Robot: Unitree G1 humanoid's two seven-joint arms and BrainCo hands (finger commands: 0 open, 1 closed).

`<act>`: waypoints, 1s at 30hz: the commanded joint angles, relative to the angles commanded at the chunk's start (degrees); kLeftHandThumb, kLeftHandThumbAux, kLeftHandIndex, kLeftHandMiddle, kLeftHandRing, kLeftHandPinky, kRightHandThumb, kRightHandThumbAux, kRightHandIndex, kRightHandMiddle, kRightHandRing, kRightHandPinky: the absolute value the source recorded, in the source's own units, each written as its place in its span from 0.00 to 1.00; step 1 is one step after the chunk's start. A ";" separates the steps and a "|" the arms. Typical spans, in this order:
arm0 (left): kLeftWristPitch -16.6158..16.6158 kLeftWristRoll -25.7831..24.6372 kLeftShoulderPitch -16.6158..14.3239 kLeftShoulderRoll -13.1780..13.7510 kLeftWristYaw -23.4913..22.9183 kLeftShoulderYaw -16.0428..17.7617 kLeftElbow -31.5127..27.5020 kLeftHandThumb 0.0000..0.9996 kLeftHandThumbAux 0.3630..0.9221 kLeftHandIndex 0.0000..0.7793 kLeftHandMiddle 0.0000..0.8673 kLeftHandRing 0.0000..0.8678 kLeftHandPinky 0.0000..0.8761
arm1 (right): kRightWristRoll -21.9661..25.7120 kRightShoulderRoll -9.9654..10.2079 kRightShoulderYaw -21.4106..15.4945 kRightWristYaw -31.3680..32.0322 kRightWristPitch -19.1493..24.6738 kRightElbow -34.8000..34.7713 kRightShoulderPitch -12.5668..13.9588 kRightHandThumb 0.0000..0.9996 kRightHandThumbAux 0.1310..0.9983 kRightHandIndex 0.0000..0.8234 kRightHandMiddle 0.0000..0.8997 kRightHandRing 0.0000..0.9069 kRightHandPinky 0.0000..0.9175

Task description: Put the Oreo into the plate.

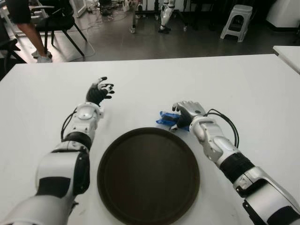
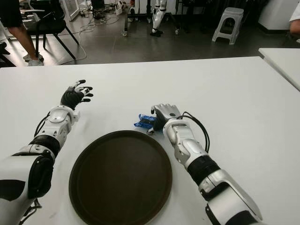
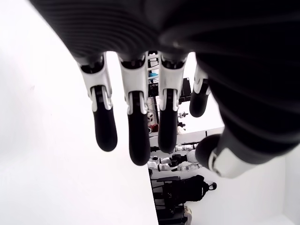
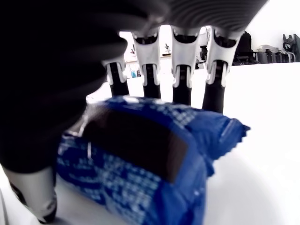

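At plate (image 1: 140, 206) rim's 1 o'clock, my right hand (image 1: 186, 114) curls round Oreo pack (image 1: 167, 118), long axis 9-to-3; left hand (image 1: 98, 92) spread, idle at 11.

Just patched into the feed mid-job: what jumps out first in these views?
The big dark round plate sits empty at the near table edge between the arms. Just beyond its far right rim, the right hand is closed over the blue Oreo packet, which lies outside the plate on the white table. The left hand shows open, fingers spread, beyond the plate's left side, holding nothing.
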 joint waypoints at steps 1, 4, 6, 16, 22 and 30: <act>-0.06 -0.04 0.03 -0.02 -0.01 0.03 0.00 0.50 0.46 0.20 0.36 0.41 0.40 | 0.27 0.02 -0.08 -0.26 -0.37 0.46 -0.13 0.00 0.68 0.43 0.38 0.43 0.50; -0.15 -0.23 0.09 -0.07 -0.13 0.19 -0.02 0.52 0.46 0.20 0.36 0.42 0.40 | 0.97 0.08 -0.31 -0.93 -1.21 1.27 -0.34 0.00 0.69 0.44 0.38 0.44 0.50; -0.18 -0.30 0.10 -0.10 -0.15 0.26 -0.02 0.52 0.45 0.20 0.36 0.42 0.41 | 1.36 0.08 -0.44 -1.49 -1.83 2.01 -0.51 0.00 0.69 0.43 0.38 0.44 0.49; -0.20 -0.44 0.10 -0.22 -0.29 0.40 -0.05 0.50 0.45 0.20 0.37 0.42 0.41 | 3.28 -0.17 -0.90 -4.44 -4.76 5.70 -1.22 0.00 0.71 0.42 0.37 0.44 0.47; -0.26 -0.51 0.12 -0.36 -0.31 0.45 -0.10 0.51 0.47 0.20 0.36 0.42 0.42 | 4.05 -0.28 -1.16 -6.00 -6.29 7.32 -1.49 0.00 0.73 0.46 0.42 0.51 0.53; -0.87 -0.35 0.26 -0.43 -0.38 0.28 -0.19 0.52 0.47 0.20 0.36 0.42 0.42 | 5.19 -0.24 -1.93 -6.69 -7.81 8.29 -1.58 0.00 0.73 0.46 0.43 0.54 0.55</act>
